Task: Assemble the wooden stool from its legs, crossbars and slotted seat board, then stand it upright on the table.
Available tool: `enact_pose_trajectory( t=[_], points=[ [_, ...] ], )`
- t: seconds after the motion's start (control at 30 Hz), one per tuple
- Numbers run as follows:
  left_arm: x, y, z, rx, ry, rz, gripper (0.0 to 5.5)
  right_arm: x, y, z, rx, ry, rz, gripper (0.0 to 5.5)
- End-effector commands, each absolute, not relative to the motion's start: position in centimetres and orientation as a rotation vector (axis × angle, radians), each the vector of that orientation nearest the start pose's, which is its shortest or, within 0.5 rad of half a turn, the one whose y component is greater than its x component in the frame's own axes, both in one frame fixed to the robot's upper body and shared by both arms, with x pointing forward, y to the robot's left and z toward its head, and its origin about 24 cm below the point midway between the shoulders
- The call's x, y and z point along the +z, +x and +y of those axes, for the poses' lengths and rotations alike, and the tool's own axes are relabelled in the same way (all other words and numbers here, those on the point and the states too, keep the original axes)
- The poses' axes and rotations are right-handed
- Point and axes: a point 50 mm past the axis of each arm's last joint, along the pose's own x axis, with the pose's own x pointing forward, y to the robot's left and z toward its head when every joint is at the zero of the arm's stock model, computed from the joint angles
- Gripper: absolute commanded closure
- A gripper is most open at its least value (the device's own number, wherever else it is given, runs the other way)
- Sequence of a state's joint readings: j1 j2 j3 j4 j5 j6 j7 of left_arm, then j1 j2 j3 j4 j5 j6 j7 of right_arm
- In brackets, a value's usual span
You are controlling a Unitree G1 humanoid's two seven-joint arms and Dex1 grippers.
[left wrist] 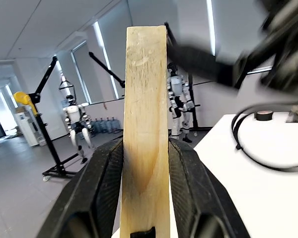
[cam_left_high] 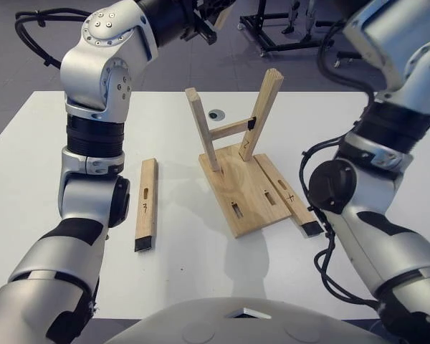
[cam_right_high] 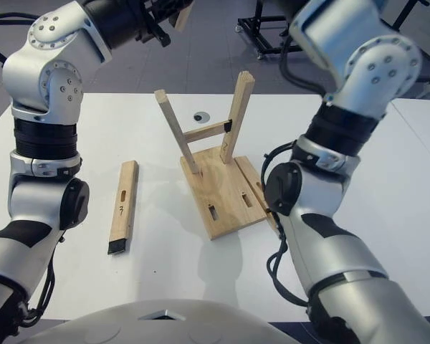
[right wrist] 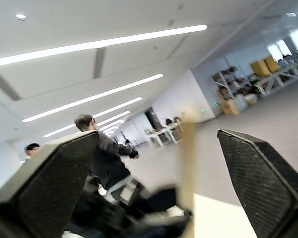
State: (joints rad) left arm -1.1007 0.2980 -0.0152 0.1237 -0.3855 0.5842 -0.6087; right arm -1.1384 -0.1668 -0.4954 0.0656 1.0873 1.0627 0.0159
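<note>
Two legs (cam_left_high: 203,129) bridged by a crossbar (cam_left_high: 233,129) stand in the board (cam_left_high: 254,215) on the table (cam_left_high: 43,122), a spare leg (cam_left_high: 146,204) lying left, another leg (cam_left_high: 290,195) under the right arm (cam_left_high: 330,186), while the left gripper (left wrist: 145,144) clamps a slat (left wrist: 145,74) aloft and the right gripper (right wrist: 156,148) gapes.

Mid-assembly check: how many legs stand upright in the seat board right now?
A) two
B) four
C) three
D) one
A: the left upright leg and right upright leg stand in the seat board, joined by a crossbar; one loose leg lies flat on the table left of it, another leg along its right edge. The left jaws hold a wooden piece.
</note>
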Motion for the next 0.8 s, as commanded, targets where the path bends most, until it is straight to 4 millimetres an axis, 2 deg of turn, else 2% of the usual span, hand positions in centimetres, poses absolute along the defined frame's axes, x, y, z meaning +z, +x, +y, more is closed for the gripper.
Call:
enact_pose_trajectory(
  t=[0.03, 0.33, 0.37, 0.47, 0.53, 0.67, 0.8],
  points=[
    [30.9, 34.0, 8.7, -0.919, 0.123, -0.323, 4.22, 32.4, 32.9, -12.7, 0.807, 0.732, -0.152, 1.09],
    [29.8, 33.7, 8.1, -0.941, 0.127, -0.295, 4.22, 32.3, 33.4, -11.5, 0.811, 0.786, -0.153, 1.09],
    [29.3, 33.7, 8.1, -0.944, 0.114, -0.277, 4.22, 32.0, 33.5, -11.3, 0.808, 0.793, -0.145, 1.09],
    [25.5, 33.3, 8.2, -0.939, 0.07, -0.187, 4.22, 29.3, 33.8, -11.1, 0.776, 0.829, -0.081, 1.09],
    [24.6, 32.9, 8.1, -0.928, 0.05, -0.167, 4.22, 28.1, 33.7, -11.1, 0.76, 0.85, -0.055, 1.09],
    [23.4, 32.1, 7.8, -0.916, 0.057, -0.153, 4.22, 26.3, 33.3, -11.1, 0.72, 0.854, -0.01, 1.74],
    [23.7, 31.8, 7.7, -0.919, 0.052, -0.16, 4.22, 25.3, 32.6, -11.0, 0.72, 0.864, 0.023, 2.39]
  ],
)
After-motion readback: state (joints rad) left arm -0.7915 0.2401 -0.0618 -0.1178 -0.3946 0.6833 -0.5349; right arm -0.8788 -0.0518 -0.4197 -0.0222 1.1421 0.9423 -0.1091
